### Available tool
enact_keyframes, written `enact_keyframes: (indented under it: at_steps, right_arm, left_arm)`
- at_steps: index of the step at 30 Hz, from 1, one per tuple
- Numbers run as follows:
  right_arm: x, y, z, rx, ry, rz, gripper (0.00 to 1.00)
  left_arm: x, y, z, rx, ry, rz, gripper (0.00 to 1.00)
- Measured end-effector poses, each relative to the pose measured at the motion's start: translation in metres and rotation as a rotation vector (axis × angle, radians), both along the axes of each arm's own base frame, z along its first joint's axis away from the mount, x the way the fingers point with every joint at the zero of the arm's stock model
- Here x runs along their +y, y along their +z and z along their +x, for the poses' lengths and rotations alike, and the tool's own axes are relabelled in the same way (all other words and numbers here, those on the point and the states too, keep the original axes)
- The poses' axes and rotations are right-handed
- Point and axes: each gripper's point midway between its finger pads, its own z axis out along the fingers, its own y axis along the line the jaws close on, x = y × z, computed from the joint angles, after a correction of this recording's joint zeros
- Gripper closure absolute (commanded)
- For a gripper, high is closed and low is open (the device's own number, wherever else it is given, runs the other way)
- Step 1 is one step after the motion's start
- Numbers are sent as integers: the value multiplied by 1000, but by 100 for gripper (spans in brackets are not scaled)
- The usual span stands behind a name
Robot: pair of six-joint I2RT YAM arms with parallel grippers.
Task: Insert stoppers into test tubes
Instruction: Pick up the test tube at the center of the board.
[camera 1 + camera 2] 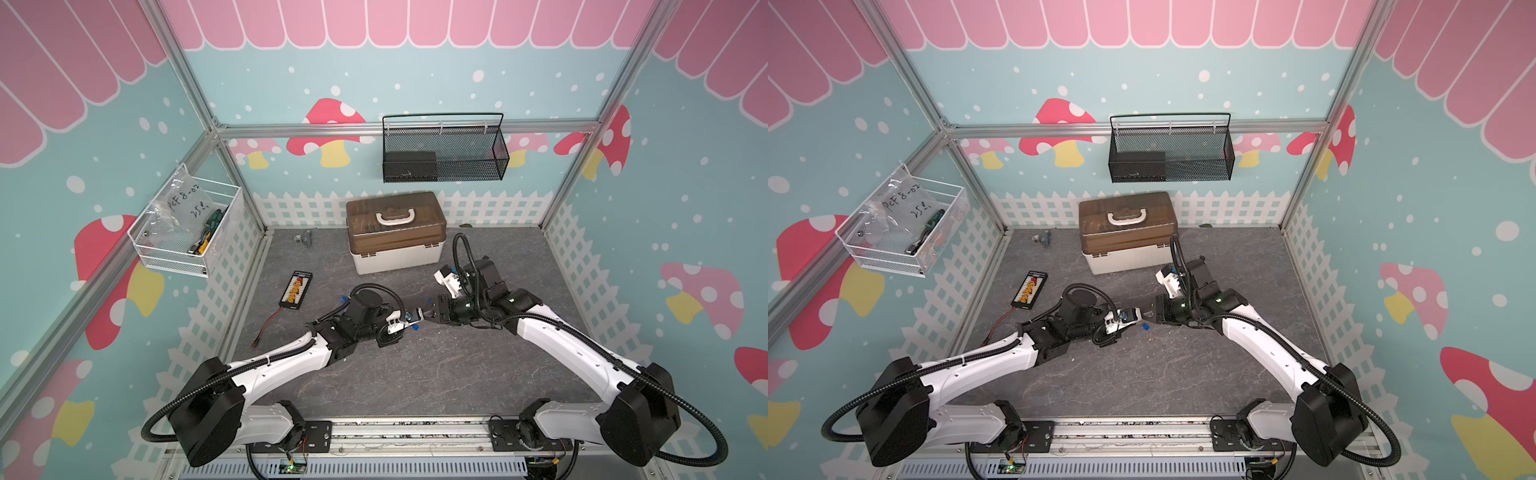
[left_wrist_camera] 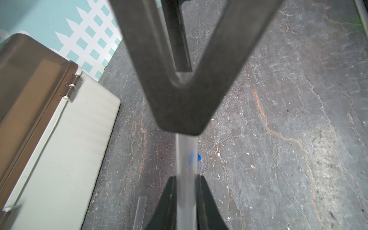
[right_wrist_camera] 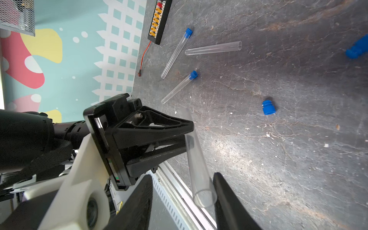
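My left gripper (image 2: 186, 177) is shut on a clear test tube (image 2: 186, 155), held above the table. In the right wrist view that tube (image 3: 196, 155) slants down, and its open mouth lies between the spread fingers of my right gripper (image 3: 183, 176), close beside one finger (image 3: 221, 189). The right gripper is open and holds nothing. In a top view the two grippers (image 1: 409, 318) (image 1: 424, 312) meet tip to tip. Loose blue stoppers (image 3: 268, 107) (image 3: 356, 49) lie on the table. Two tubes (image 3: 175, 53) (image 3: 179, 87) carry blue stoppers, and one open tube (image 3: 213, 48) lies beside them.
A brown-lidded toolbox (image 1: 395, 232) stands at the back of the grey table. A black board with yellow connectors (image 1: 296, 289) and its red wire lie at the left. A black mesh basket (image 1: 444, 149) and a white wire basket (image 1: 187, 224) hang on the walls.
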Motion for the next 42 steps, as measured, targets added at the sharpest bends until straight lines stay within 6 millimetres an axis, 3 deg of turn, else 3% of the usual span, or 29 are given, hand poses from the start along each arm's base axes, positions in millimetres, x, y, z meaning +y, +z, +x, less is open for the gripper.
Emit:
enact_keyframes:
  at_steps: [13, 42]
  right_arm:
    - [2, -6, -1, 25, -8, 23, 62]
    - [8, -11, -3, 62, 7, 33, 86]
  left_arm:
    - [-1, 9, -6, -23, -24, -41, 82]
    - [-4, 11, -11, -27, -47, -46, 81]
